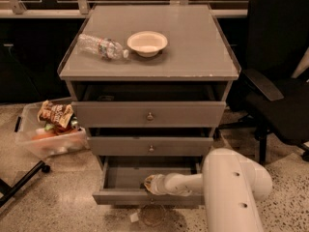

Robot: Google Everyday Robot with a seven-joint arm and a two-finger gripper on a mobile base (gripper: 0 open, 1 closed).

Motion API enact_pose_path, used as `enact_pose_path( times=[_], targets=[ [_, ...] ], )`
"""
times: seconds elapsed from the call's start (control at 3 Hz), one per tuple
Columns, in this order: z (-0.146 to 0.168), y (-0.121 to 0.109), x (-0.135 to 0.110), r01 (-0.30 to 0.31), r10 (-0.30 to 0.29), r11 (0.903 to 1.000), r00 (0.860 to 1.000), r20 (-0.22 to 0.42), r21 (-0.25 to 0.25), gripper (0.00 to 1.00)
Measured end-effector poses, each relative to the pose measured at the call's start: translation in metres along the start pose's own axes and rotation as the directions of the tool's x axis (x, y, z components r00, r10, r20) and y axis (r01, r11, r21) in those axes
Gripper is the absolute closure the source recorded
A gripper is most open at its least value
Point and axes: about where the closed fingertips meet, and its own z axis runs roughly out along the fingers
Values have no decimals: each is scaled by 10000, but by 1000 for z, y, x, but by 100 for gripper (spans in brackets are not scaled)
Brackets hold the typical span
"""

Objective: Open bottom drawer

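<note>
Bottom drawer [118,197] is the lowest of three in the grey cabinet [149,64] and sits pulled out, so its tray shows bare and grey and its front stands well forward of the two drawers above. The gripper [150,183] is at the top edge of that drawer front, about mid-width, just inside the tray; can't tell if it is apart or clamped. The white arm [227,187] comes in from the cabinet's lower right. Middle drawer [150,146] and top drawer [148,114] are slightly out. On the cabinet top are a plastic bottle [100,46] lying on its side and, just beside it, a bowl [147,42]. Left of the cabinet on the floor is a clear bin [48,134] of snacks; right of it, a black chair [277,95].
</note>
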Motion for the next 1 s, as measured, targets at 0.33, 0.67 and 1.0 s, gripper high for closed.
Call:
enact_pose_path(
  times=[0.33, 0.67, 1.0],
  targets=[
    [-11, 18, 8, -147, 71, 9945, 9973, -729, -1040, 11],
    [-11, 17, 8, -148, 71, 9944, 9973, -731, -1043, 0],
    [-27, 36, 17, -412, 184, 9819, 9922, -1231, -1850, 0]
  ],
)
